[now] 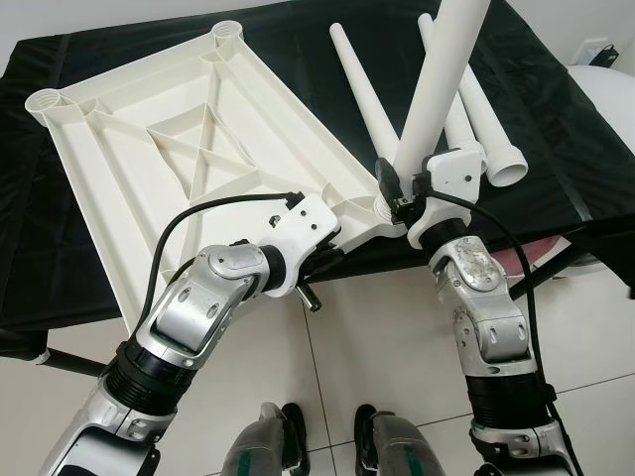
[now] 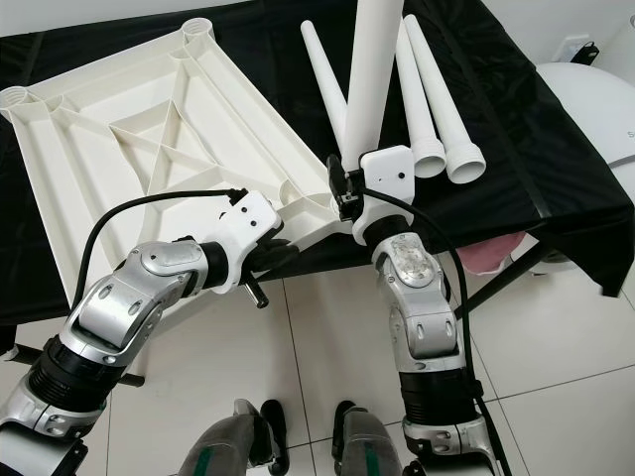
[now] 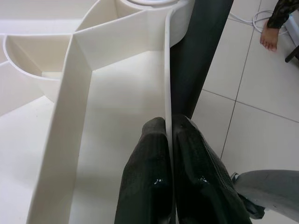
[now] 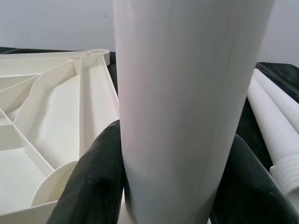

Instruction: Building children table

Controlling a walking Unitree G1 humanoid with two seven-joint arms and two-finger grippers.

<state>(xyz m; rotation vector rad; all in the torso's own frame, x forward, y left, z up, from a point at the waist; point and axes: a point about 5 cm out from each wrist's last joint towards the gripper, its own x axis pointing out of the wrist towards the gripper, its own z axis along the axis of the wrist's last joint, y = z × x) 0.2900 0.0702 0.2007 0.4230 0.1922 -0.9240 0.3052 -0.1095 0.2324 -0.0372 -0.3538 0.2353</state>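
The white plastic tabletop (image 1: 189,149) lies upside down on a black-covered table, its ribs facing up. My left gripper (image 3: 169,135) is shut on the tabletop's near rim (image 3: 168,84) close to its corner socket. My right gripper (image 4: 177,186) is shut on a white table leg (image 1: 437,79), which stands nearly upright with its lower end at that near corner socket (image 1: 382,203). Three more white legs (image 1: 466,109) lie on the black cloth beyond the corner.
The black cloth (image 1: 556,129) covers the table, whose front edge runs just past my grippers. White floor tiles (image 1: 387,337) lie below. A white rounded object (image 2: 595,99) sits at the far right. A person's foot (image 3: 270,37) stands on the tiles.
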